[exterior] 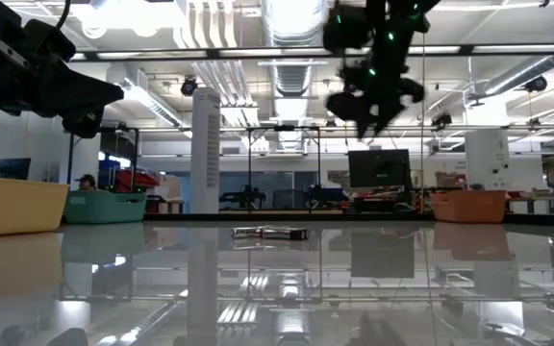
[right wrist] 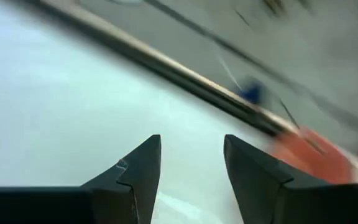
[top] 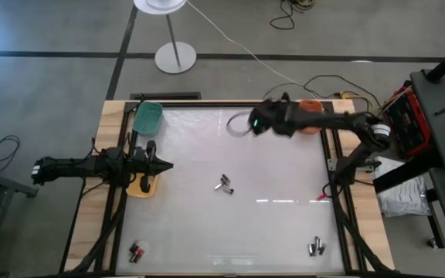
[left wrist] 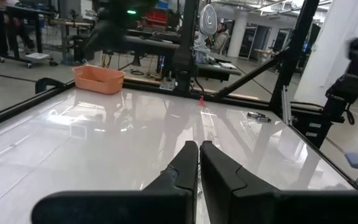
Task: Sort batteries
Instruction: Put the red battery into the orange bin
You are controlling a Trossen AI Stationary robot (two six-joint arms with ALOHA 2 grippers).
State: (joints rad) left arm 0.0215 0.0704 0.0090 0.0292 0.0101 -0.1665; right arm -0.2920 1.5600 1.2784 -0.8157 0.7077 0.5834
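Small batteries lie on the white table in three groups: a few at the middle point(top: 224, 184) point(exterior: 270, 233), some at the near left corner point(top: 136, 251) and some at the near right corner point(top: 316, 247). My right gripper point(top: 247, 123) point(right wrist: 191, 162) hangs open above the table's far middle, just left of the orange bin point(top: 309, 108), with nothing between its fingers. My left gripper point(top: 164, 166) point(left wrist: 199, 149) waits shut and level at the table's left side, over the yellow bin point(top: 143, 185).
A green bin point(top: 147, 117) stands at the far left corner. A small red thing point(top: 321, 198) lies near the right edge. A black frame rail runs around the table. A white lamp stand point(top: 174, 55) is on the floor beyond the far edge.
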